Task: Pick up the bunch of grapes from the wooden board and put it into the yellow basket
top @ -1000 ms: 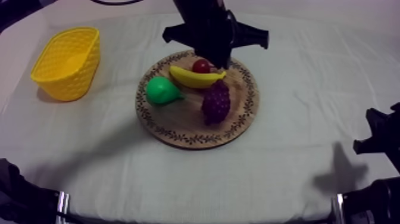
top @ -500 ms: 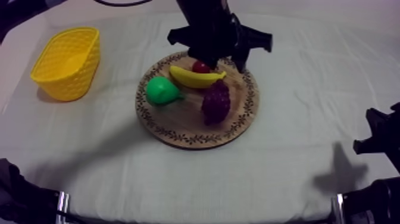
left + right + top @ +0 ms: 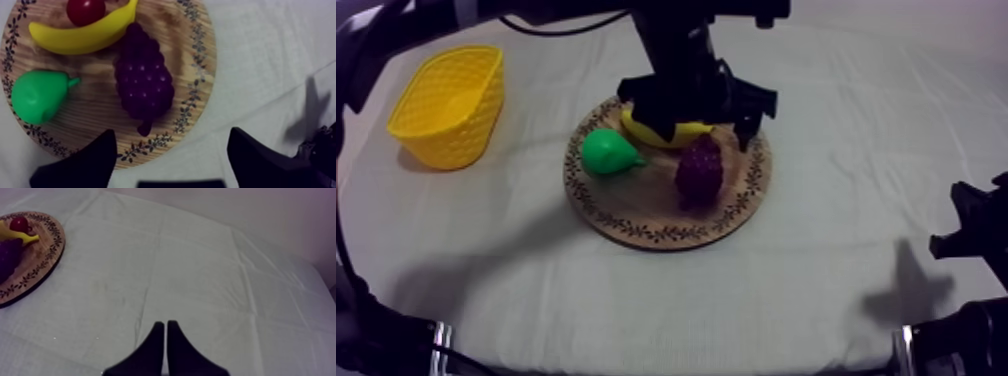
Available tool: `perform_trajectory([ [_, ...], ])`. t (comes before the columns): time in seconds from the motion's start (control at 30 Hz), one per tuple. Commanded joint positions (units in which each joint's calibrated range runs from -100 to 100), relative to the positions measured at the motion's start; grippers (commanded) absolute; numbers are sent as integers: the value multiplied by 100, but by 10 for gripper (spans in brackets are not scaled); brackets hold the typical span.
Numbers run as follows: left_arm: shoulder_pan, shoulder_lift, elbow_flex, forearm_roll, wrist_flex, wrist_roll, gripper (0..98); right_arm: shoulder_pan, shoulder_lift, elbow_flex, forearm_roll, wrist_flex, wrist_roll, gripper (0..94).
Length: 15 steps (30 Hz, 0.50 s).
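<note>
The purple bunch of grapes (image 3: 698,172) (image 3: 142,77) lies on the round wooden board (image 3: 636,205) (image 3: 100,107), stem toward the near rim. My left gripper (image 3: 691,118) (image 3: 172,160) hangs over the board's far half, open, its black fingers (image 3: 95,160) spread wide with nothing between them. In the left wrist view the grapes lie just beyond the fingertips. The yellow basket (image 3: 448,103) stands at the table's far left. My right gripper (image 3: 165,333) is shut over bare cloth, low at the right (image 3: 976,235).
On the board beside the grapes lie a yellow banana (image 3: 671,133) (image 3: 80,37), a green pear (image 3: 608,152) (image 3: 37,95) and a small red fruit (image 3: 86,10). Open cloth stretches between board and basket.
My left gripper has gone from shut to wide open. It has come down over the fruit and now covers the small red fruit in the top view. The right arm stayed still.
</note>
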Motion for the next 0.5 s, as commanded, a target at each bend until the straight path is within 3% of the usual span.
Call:
perform_trajectory([
  [0.0,-17,153,19,4,4,15,852,-2,0,-4,-2,2,2,3],
  [0.47,-124,1287,-511,119,13,-59,857,-2,0,-4,-2,2,2,3],
])
